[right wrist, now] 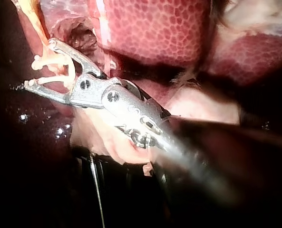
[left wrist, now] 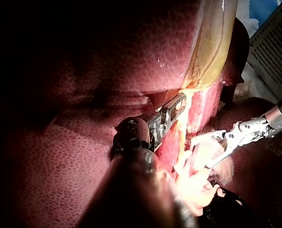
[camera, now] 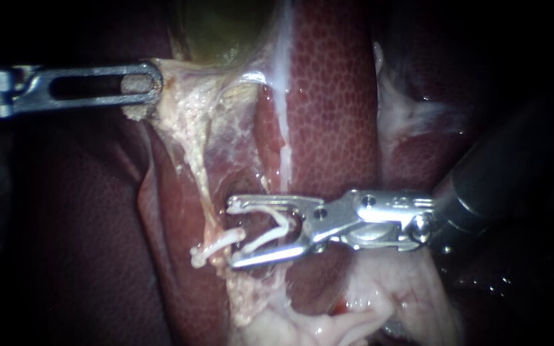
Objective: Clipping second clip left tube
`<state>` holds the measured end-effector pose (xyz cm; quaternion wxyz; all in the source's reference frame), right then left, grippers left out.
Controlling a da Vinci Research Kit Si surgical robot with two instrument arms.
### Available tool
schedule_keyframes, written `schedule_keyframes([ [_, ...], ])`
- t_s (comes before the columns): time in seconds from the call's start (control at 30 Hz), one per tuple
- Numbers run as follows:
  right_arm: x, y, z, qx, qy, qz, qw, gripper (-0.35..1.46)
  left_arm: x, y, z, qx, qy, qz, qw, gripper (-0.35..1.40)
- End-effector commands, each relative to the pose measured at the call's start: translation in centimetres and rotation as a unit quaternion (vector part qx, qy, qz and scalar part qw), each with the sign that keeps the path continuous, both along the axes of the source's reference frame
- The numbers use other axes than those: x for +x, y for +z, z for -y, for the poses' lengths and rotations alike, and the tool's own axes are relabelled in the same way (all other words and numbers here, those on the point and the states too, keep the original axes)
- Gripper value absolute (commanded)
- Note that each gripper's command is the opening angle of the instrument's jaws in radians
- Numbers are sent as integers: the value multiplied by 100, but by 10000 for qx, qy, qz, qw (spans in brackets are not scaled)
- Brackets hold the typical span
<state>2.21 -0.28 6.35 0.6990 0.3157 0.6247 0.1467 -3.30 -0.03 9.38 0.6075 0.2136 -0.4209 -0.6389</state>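
Tube [camera: 205, 192] is seen in the endoscope view as a thin pale strand. It runs down from the pale tissue [camera: 184, 109] under the gallbladder [camera: 219, 29], past the liver [camera: 335, 96], into whitish tissue lower down. A closed clip [camera: 216, 247] is seen lying across the tube low on its run.

The left instrument [camera: 142, 83] is brought in from the left, well apart from the clips. Its slotted claw is pressed onto the pale tissue at the foot of the gallbladder, and some of that tissue shows through the slot. In the left wrist view the same claw [left wrist: 176, 107] is seen pinching the yellowish strand just under the gallbladder [left wrist: 214, 42], with the liver [left wrist: 131, 47] behind it.

The right instrument [camera: 230, 234] is brought in from the right. Its claw is spread wide, and an open clip [camera: 280, 221] is seated in it, touched by both halves. The tips of the claw are placed just beside the tube, with the closed clip between them. Whether the tube is inside the open clip cannot be told.

In the right wrist view the spread claw [right wrist: 40, 64] is shown with white clip arms between its halves, against the liver [right wrist: 164, 28]. In the left wrist view the right instrument [left wrist: 201, 153] is seen beside the strand, below the left claw
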Motion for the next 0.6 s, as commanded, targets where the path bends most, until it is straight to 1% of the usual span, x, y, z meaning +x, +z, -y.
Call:
schedule_keyframes([
  [0.03, 2, 2, 1, 14, -21, 10, 10000, 60, 0, 0, 0, 0, 0, -1, 10000, -35],
  [0.2, 10, 10, 4, 41, -50, 41, 10000, 60, 0, -1, 0, 0, -2, -2, 10000, -35],
  [0.6, 12, 25, 0, 55, -56, 81, 9999, 60, -1, -3, 1, 0, -9, -7, 10000, -35],
])
